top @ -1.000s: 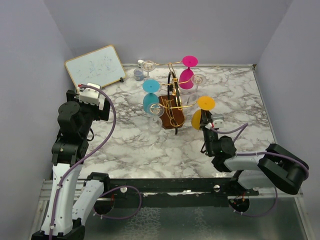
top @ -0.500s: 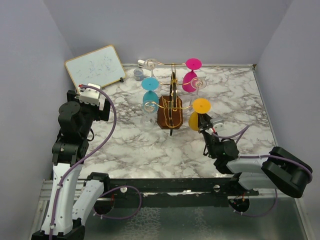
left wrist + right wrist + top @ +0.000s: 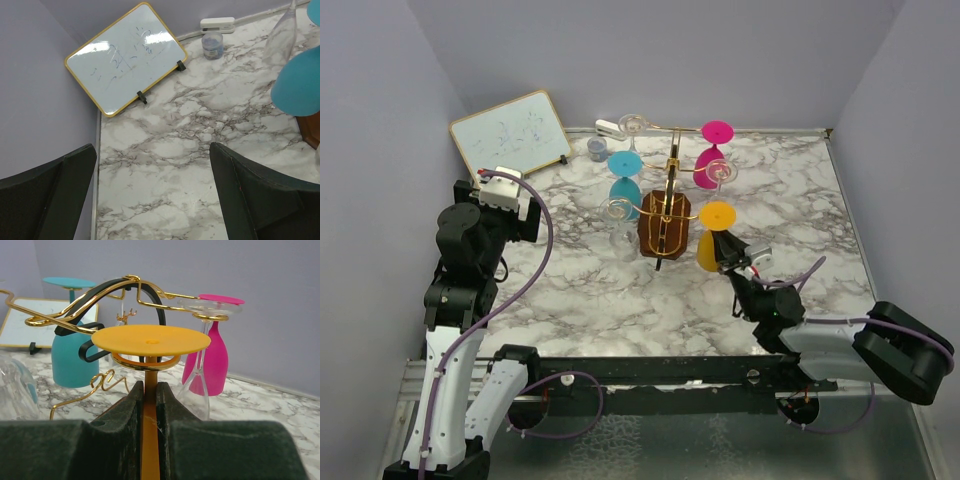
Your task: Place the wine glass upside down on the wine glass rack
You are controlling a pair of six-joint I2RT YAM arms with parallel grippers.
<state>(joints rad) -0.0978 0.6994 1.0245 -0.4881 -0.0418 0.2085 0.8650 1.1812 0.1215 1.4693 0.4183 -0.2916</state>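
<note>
Orange wine glass hangs inverted on the rack; right claw clamps its stem, left claw gapes; release remains.

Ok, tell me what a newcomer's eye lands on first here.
The gold wine glass rack stands mid-way across the marble table, with a teal glass and a pink glass hanging upside down from it. At its near right, the right hand is shut on the stem of an orange wine glass, whose round foot sits just above a gold loop. A whiteboard leans at the far left.
</note>
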